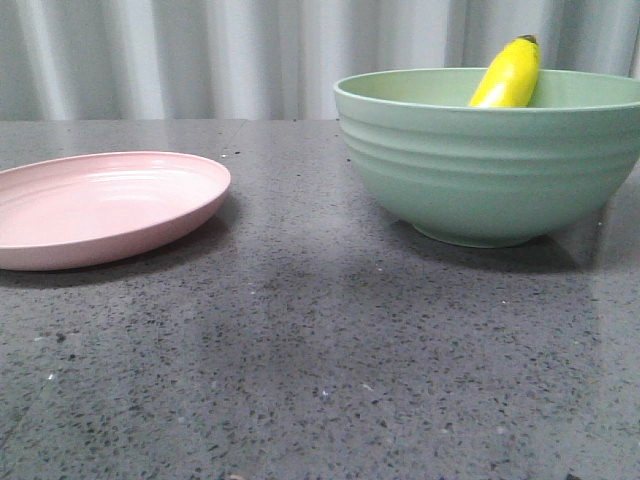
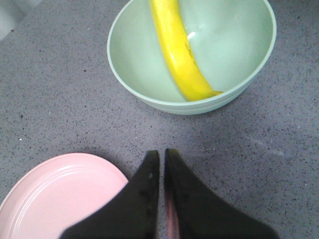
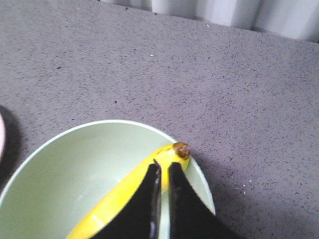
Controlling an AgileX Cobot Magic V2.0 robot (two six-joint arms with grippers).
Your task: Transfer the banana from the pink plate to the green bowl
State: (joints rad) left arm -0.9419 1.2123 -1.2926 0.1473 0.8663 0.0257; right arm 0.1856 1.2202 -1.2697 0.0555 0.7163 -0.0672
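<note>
Both pincers sit pressed together, and neither one pinches anything. Our left gripper (image 2: pixel 161 155) hangs over the grey speckled table (image 1: pixel 320 380), its two dark fingers (image 2: pixel 147 199) nearly touching, only a thin slit between them. We see it poised just beside the rim of the pink plate (image 2: pixel 60 199), between the plate and the green bowl (image 2: pixel 239 50).

Our right gripper (image 3: pixel 163 167) hovers above the bowl (image 3: pixel 75 174), its fingers likewise drawn close with a narrow gap. In the right wrist view the fingertips lie over the banana (image 3: pixel 124 191) near its dark tip, but we cannot tell whether they touch the fruit.

From the front, we find the banana (image 1: pixel 510 75) lying inside the green bowl (image 1: pixel 490 170), leaning against the far inner wall, with its dark-tipped end poking up above the rim. The left wrist view shows the banana (image 2: pixel 179 55) stretched across the bowl's interior from one side of the rim to the other, one end resting against the rim.

The pink plate (image 1: pixel 100 205) sits on the table to the left of the bowl, apart from it, its surface bare. A pale pleated curtain (image 1: pixel 200 50) hangs behind the table.
</note>
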